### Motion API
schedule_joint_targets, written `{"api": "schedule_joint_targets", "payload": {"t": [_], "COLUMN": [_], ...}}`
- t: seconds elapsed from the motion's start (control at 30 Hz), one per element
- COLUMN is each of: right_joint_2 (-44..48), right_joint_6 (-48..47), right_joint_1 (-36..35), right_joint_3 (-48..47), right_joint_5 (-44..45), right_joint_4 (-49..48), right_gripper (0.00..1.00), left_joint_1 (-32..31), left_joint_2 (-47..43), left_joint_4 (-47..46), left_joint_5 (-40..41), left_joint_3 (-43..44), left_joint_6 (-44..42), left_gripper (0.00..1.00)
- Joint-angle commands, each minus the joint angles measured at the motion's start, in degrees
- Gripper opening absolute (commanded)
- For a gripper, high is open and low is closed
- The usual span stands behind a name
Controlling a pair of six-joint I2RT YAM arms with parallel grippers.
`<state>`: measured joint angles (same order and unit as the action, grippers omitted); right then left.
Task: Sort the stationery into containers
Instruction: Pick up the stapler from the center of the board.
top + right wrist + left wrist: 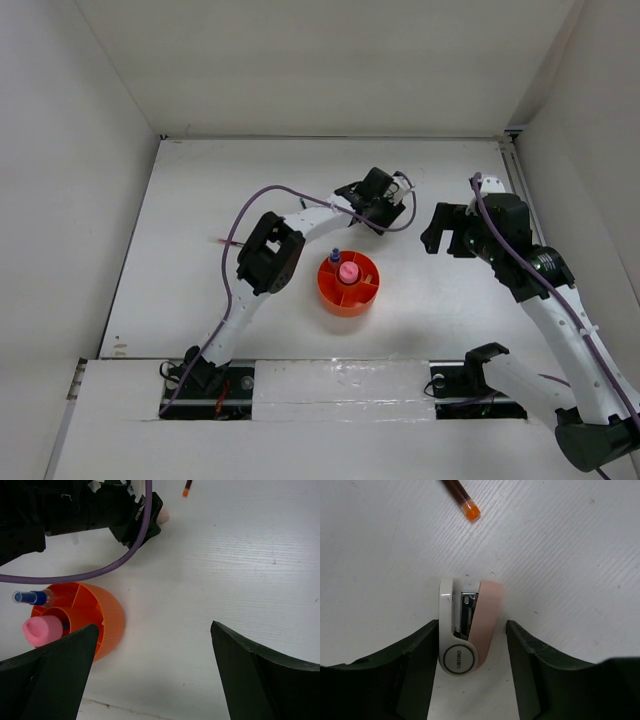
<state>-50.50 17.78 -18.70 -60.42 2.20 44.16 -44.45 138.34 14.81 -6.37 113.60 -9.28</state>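
Observation:
A small white-and-pink stapler (487, 610) lies on the table between the fingers of my left gripper (472, 626). Its white side sits against the left finger (420, 650), and a gap remains on the right, so the jaws are open around it. From above, the left gripper (385, 212) is behind the orange organiser (348, 295). The organiser holds a pink tube (348, 271) in its central cup and a blue-capped bottle (334, 256) in an outer compartment. My right gripper (440, 235) hovers wide open and empty to the organiser's right (154, 627).
A dark pen with an orange tip (470, 511) lies just beyond the stapler. A red pen (222, 241) lies left of the left arm. The left arm's purple cable (100, 572) runs above the organiser (107, 615). White walls surround the table.

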Motion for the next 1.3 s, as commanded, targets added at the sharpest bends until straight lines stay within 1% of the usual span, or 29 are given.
{"api": "schedule_joint_targets", "payload": {"t": [0.0,0.07,0.13,0.17,0.23,0.3,0.4,0.43,0.47,0.5,0.57,0.6,0.63,0.67,0.7,0.73,0.77,0.8,0.87,0.9,0.93,0.97,1.0,1.03,1.07,1.13,1.17,1.27], "right_joint_2": [0.31,0.31,0.31,0.31,0.31,-0.21,-1.61,-2.14,-2.93,-2.94,-3.55,-3.55,-4.07,-4.08,-4.78,-5.74,-6.45,-7.24,-10.56,-11.45,-12.25,-12.86,-13.74,-14.27,-15.06,-18.48,-19.54,-21.57], "right_joint_6": [-0.03,-0.03,-0.03,-0.03,-0.03,-0.03,1.2,1.73,2.78,2.79,3.93,3.93,4.45,4.46,4.46,4.46,5.76,6.82,10.15,14.34,16.56,18.59,22.35,23.69,24.83,26.07,26.08,26.77], "right_joint_1": [0.42,0.42,0.42,0.42,0.94,1.64,3.14,4.01,5.24,5.86,7.18,7.71,8.41,8.42,8.42,8.94,8.94,8.94,8.94,8.94,8.94,8.33,8.33,7.63,6.58,5.26,3.6,2.26], "right_joint_3": [-2.07,-2.07,-2.07,-2.07,-2.07,-2.59,-5.14,-6.01,-7.85,-8.74,-10.5,-12.07,-12.87,-13.49,-13.49,-13.49,-13.49,-13.49,-12.09,-11.56,-11.04,-9.9,-9.89,-9.89,-9.89,-12.43,-13.39,-15.33], "right_joint_5": [0.7,0.7,0.7,0.7,0.7,0.7,-2.01,-2.89,-4.99,-5.88,-8.16,-9.3,-10.27,-11.41,-15.6,-18.25,-21.06,-26.66,-31.79,-33.99,-36.28,-36.3,-36.91,-36.39,-36.39,-36.39,-34.47,-29.99], "right_joint_4": [-1.36,-1.36,-1.88,-1.89,-1.89,-2.94,-4.34,-5.39,-5.92,-6.54,-8.64,-9.79,-10.93,-13.98,-16.19,-18.47,-20.85,-26.09,-30.95,-36.46,-39.21,-42.02,-45.1,-49.3,-50.83,-51.72,-51.72,-50.75], "right_gripper": [1.0,1.0,1.0,1.0,1.0,1.0,1.0,1.0,1.0,1.0,1.0,1.0,1.0,1.0,1.0,1.0,1.0,1.0,1.0,1.0,1.0,1.0,1.0,1.0,1.0,1.0,1.0,1.0], "left_joint_1": [0.32,0.85,0.85,0.85,1.46,2.08,2.08,2.08,2.08,2.08,2.61,4.26,5.06,6.03,7.6,8.14,8.15,8.15,8.15,8.15,8.15,8.15,7.54,6.75,5.09,4.54,4.02,4.02], "left_joint_2": [-1.59,-1.59,-1.59,-1.59,-2.72,-3.77,-9.48,-11.67,-16.65,-19.31,-24.5,-28.79,-30.4,-32.07,-35.22,-36.55,-37.7,-38.67,-41.57,-42.53,-44.37,-45.26,-46.05,-46.67,-47.8,-48.95,-50.0,-51.76], "left_joint_4": [1.63,2.15,2.15,2.15,2.15,2.15,1.11,0.49,-1.26,-2.14,-3.9,-3.91,-3.91,-3.91,-3.91,-4.69,-4.7,-4.7,-4.09,-4.09,-4.09,-4.09,-4.09,-4.09,-3.22,-3.21,-3.21,-3.21], "left_joint_5": [2.32,2.33,2.94,2.94,2.94,2.25,2.77,3.29,3.3,3.3,-0.29,-2.4,-4.94,-10.36,-13.2,-15.84,-19.0,-19.55,-21.13,-21.14,-21.14,-20.36,-16.26,-13.78,-11.84,-8.84,-8.14,-4.89], "left_joint_3": [-2.07,-2.07,-2.07,-2.07,-2.07,-1.55,-2.06,-3.72,-4.96,-6.27,-10.22,-10.76,-10.77,-11.38,-11.91,-11.91,-11.91,-11.91,-11.38,-11.38,-11.38,-11.38,-11.38,-11.91,-11.91,-13.75,-14.28,-16.91], "left_joint_6": [0.14,0.75,1.28,1.8,2.59,4.08,5.58,5.59,6.89,6.91,7.43,8.22,9.09,10.06,11.2,12.95,12.97,12.97,14.28,14.29,15.16,15.17,15.17,15.17,14.21,13.67,13.67,13.06], "left_gripper": [0.49,0.34,0.28,0.15,0.0,0.0,0.0,0.0,0.0,0.0,0.0,0.0,0.0,0.0,0.0,0.0,0.0,0.0,0.0,0.0,0.0,0.0,0.0,0.0,0.0,0.0,0.0,0.0]}}
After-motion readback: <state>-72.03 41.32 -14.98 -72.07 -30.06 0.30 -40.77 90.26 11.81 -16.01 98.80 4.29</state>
